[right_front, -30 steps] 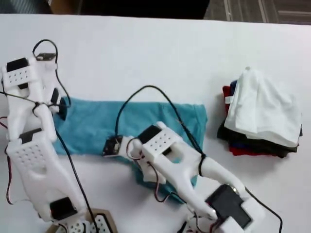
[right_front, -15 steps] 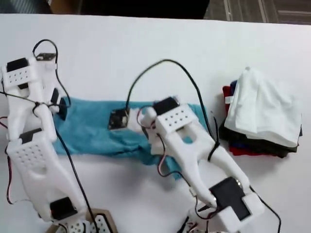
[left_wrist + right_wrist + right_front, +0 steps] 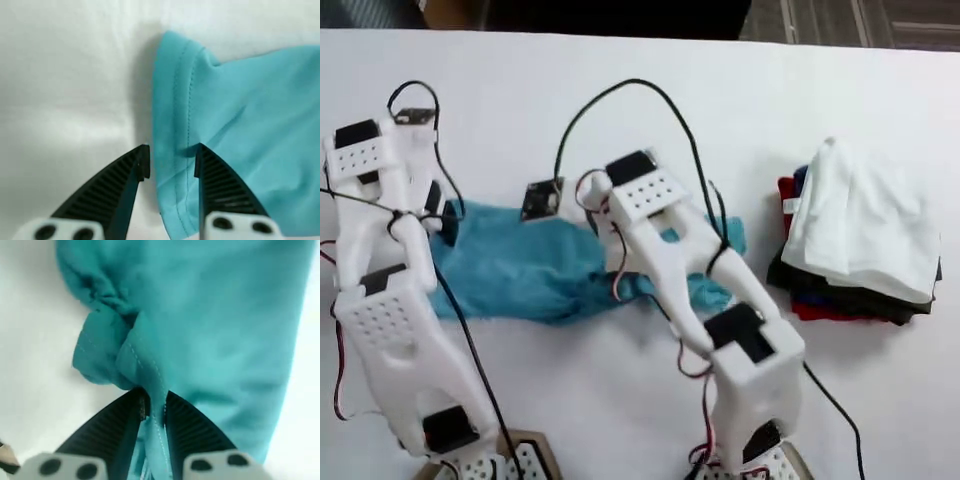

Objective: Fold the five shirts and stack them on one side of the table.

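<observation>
Swung within the last second from 6 o'clock to 12 o'clock across the teal shirt (image 3: pixel 510 270), pinched tight all the while on a bunched, stitched hem (so much for the right gripper (image 3: pixel 152 402)). Dragged the near flap over the body with it, leaving the cloth rumpled at centre rather than flat. Points to a lengthwise fold well under way on the last loose garment, with the pile of folded shirts (image 3: pixel 860 240) already sitting at 3 o'clock. Unmoved meanwhile at 9 o'clock: left gripper (image 3: pixel 171 160), parted a little, straddling the hem at that end without nipping it. Lies mid-table (image 3: pixel 620 110), its right end close to the pile, long axis running from 9 to 3 o'clock. Hard to say which end is the collar; possibly a sleeve or bottom hem at 9 o'clock, going by the double stitching.
</observation>
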